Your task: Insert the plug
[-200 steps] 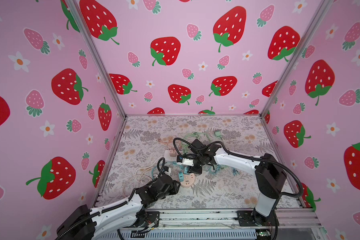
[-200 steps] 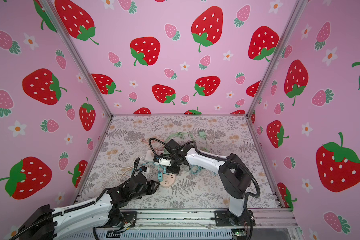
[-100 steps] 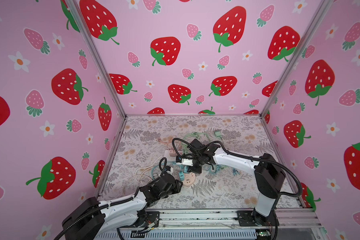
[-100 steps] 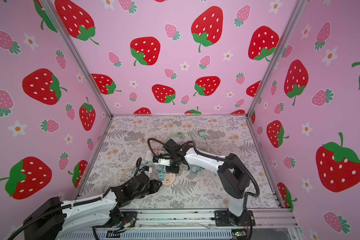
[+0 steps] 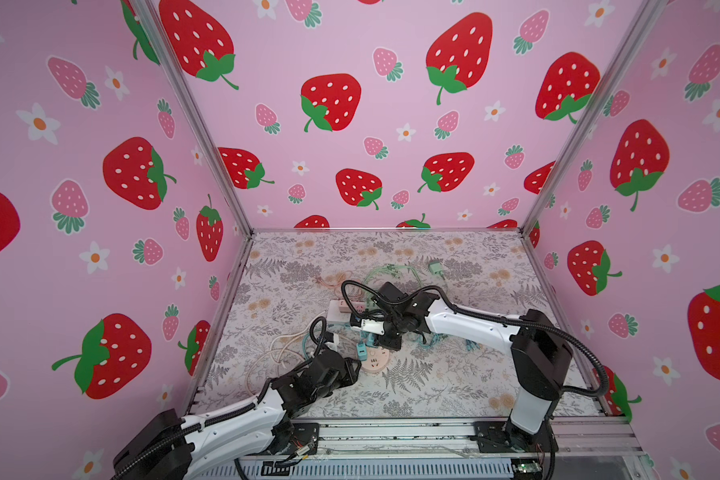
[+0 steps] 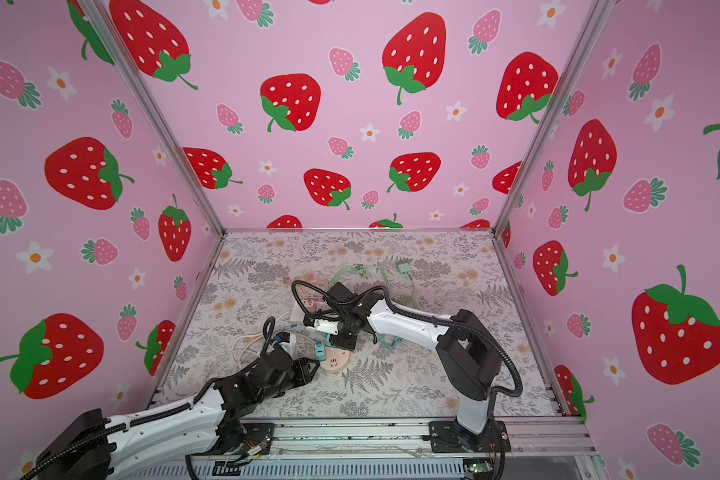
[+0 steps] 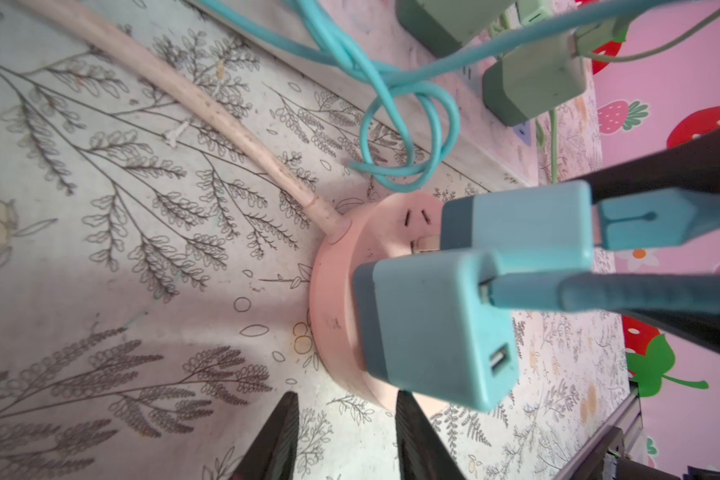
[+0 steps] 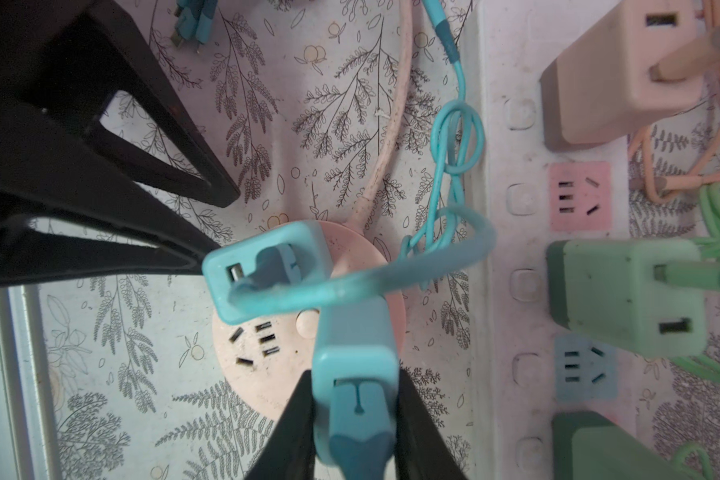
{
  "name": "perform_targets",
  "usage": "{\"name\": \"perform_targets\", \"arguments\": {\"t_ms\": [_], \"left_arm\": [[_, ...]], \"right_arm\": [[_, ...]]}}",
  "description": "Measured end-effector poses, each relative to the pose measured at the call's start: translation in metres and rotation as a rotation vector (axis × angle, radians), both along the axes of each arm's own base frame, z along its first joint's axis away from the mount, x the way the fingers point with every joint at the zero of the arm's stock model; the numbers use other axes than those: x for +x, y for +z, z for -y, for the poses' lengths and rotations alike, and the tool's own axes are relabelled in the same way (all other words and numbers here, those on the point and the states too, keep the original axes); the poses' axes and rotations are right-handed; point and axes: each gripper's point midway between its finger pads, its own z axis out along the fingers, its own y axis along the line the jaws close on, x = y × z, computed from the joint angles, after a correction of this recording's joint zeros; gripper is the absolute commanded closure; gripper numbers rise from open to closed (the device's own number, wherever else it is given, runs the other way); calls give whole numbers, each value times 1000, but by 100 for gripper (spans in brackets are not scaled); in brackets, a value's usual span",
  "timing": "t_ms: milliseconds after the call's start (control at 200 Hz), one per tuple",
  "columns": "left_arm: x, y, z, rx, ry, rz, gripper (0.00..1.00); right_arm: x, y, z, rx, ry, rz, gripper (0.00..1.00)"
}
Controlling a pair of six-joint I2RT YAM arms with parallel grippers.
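My right gripper [image 8: 355,401] is shut on a blue plug [image 8: 352,345] with a blue cable in its back. It holds the plug upright over the round pink socket [image 8: 262,390]. In the left wrist view this plug [image 7: 516,224] shows bare metal prongs [image 7: 427,245] just above the socket [image 7: 333,299]. A second blue plug [image 7: 433,328] sits on the socket beside it [image 5: 362,353] [image 6: 319,353]. My left gripper [image 7: 350,434] is open at the socket's near rim, with only table between its fingers. In both top views it lies low beside the socket [image 5: 375,362] [image 6: 335,362].
A white power strip [image 8: 516,249] lies behind the socket, carrying a pink adapter [image 8: 624,83] and green adapters [image 8: 624,299]. Loops of blue cable [image 7: 408,124] and the socket's cream cord [image 7: 208,108] trail over the floral mat. Pink strawberry walls enclose the space.
The left arm has shifted slightly beside the round socket. The right gripper has stayed over the socket with the blue plug in its hold.
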Motion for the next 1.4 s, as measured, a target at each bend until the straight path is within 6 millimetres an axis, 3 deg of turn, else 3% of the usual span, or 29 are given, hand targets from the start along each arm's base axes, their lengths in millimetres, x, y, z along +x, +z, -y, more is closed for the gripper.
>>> {"name": "perform_targets", "arguments": {"t_ms": [200,540,815,1030,1401], "left_arm": [[-3,3,10,-15,-65,16,56],[-1,-12,20,55,-109,3,48],[-1,-11,30,91,-77,28,48],[3,-9,17,110,41,43,54],[2,-1,0,122,102,59,54]], "right_arm": [[0,0,-1,3,-39,-14,90],[0,0,-1,10,-71,-27,90],[0,0,-1,17,-91,-33,90],[0,0,0,21,-100,-35,90],[-1,-1,1,15,-17,4,90]]}}
